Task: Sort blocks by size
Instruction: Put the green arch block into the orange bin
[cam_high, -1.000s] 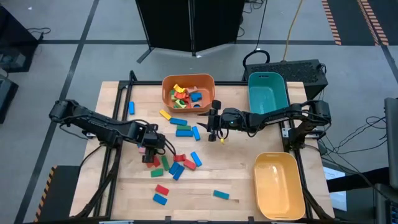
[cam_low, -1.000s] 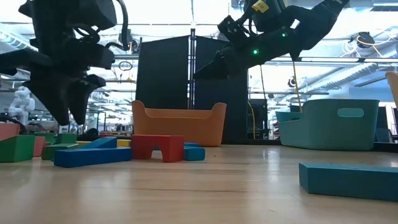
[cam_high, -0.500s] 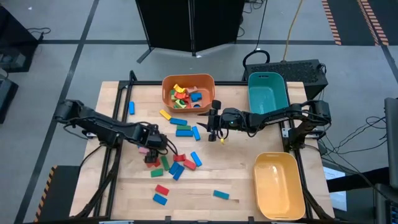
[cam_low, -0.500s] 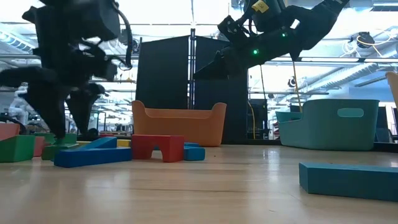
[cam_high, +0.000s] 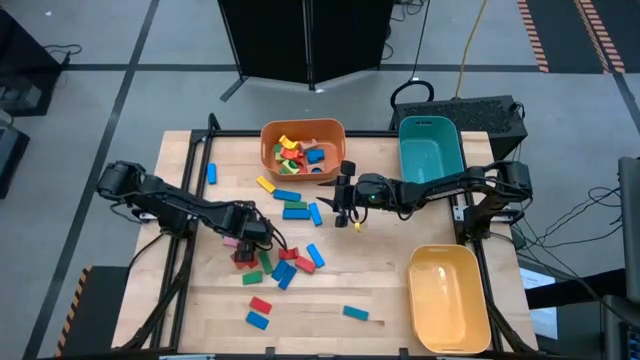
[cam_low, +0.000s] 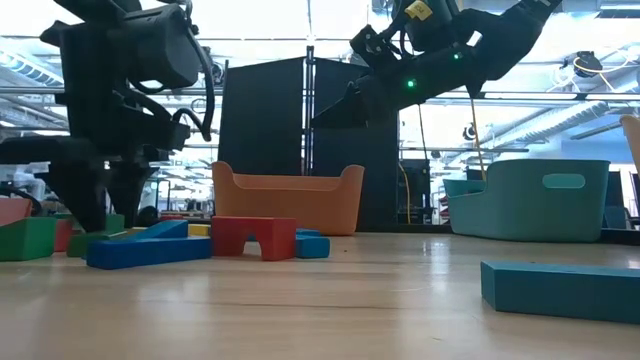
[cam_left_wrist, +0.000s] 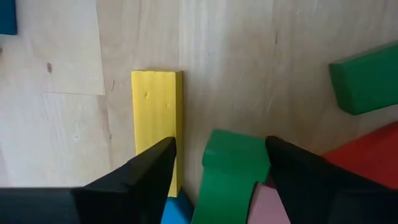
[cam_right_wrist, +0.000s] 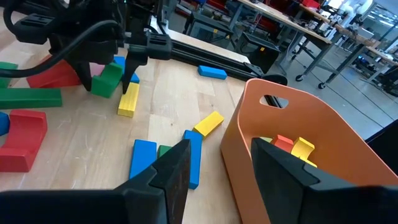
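Blocks (cam_high: 289, 209) lie scattered on the surface (cam_high: 390, 275); the left claw (cam_left_wrist: 217, 163), fingers parted, straddles a green block (cam_left_wrist: 233, 158) without gripping it.

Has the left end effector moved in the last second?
Yes. The left end effector has dropped lower onto the block pile, farther from the orange bin.

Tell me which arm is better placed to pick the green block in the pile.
The left. Its gripper hangs low over the pile, jaws open on either side of the green block. The right gripper waits near the orange bin, away from the pile.
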